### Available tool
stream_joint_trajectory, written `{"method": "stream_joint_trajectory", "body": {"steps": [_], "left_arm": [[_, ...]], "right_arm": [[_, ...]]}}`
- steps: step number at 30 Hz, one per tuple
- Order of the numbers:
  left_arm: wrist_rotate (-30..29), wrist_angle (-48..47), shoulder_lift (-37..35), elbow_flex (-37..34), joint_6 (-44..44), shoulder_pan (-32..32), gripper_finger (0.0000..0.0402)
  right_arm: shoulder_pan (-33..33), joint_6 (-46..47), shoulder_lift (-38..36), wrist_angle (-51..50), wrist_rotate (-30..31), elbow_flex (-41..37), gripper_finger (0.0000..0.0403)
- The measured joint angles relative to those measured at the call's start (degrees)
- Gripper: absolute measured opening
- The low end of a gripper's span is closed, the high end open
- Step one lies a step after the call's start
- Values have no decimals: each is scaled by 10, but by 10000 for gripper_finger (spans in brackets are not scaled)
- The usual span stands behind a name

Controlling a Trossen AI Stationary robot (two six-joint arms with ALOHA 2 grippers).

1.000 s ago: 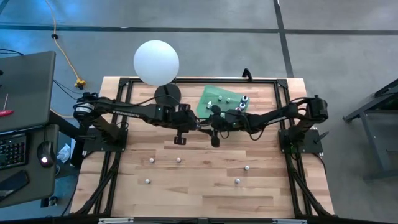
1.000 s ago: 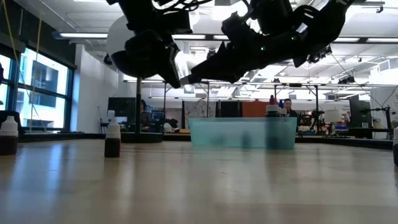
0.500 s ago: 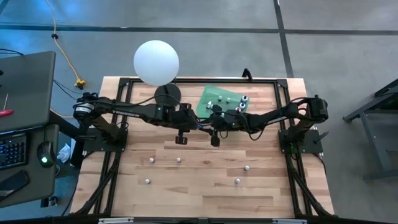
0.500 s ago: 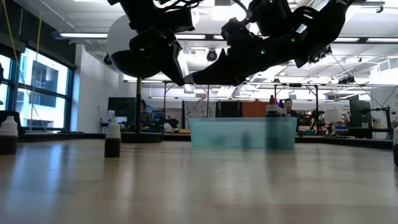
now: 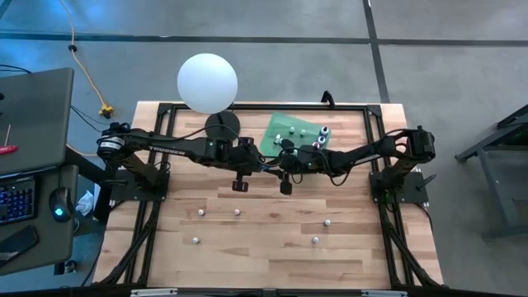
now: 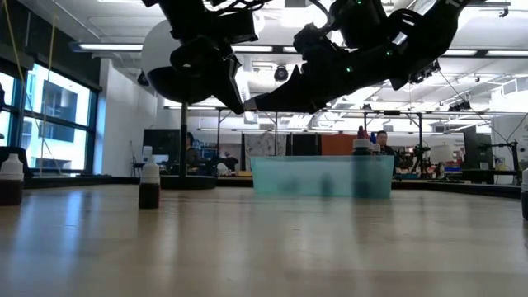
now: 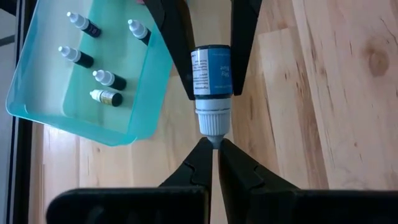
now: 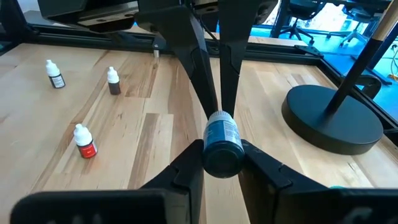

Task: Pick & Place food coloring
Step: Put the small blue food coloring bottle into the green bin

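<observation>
Butcher-block worktop (image 5: 264,256) on a black frame, grey concrete floor around it, and behind it a big open workshop with windows and strip lights. A white globe lamp (image 5: 207,82) stands at the back on a round black base. Next to it sits a teal tray (image 5: 276,132), where we count five small bottles in the left wrist view. Five loose bottles (image 5: 237,212) are scattered over the front half of the worktop, well apart from each other.

Both arms meet in the air over the middle of the worktop, just in front of the tray. Between them is one food coloring bottle (image 7: 211,71) with a blue label and a whitish cap. The right hand (image 8: 222,149) is pinching its body, one finger on each side. The left hand (image 7: 213,145) is pressed together with its fingertips right at the tip of the cap. We can't tell whether it's really nipping the tip or only touching it.

From above, the held bottle is lost among the dark arms. In the low view both hands are just black silhouettes. The labels on the bottles in the tray are too small to read. One more bottle (image 6: 525,194) is cut off at the edge of the low view.
</observation>
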Motion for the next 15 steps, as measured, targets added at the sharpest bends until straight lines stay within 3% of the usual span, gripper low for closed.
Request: {"method": "stream_joint_trajectory", "body": {"steps": [7,15], "left_arm": [[-11,1,0,0,17,0,22],[-37,4,0,0,31,0,103]], "right_arm": [[0,0,0,0,0,0,85],[0,0,0,-3,0,0,82]]}}
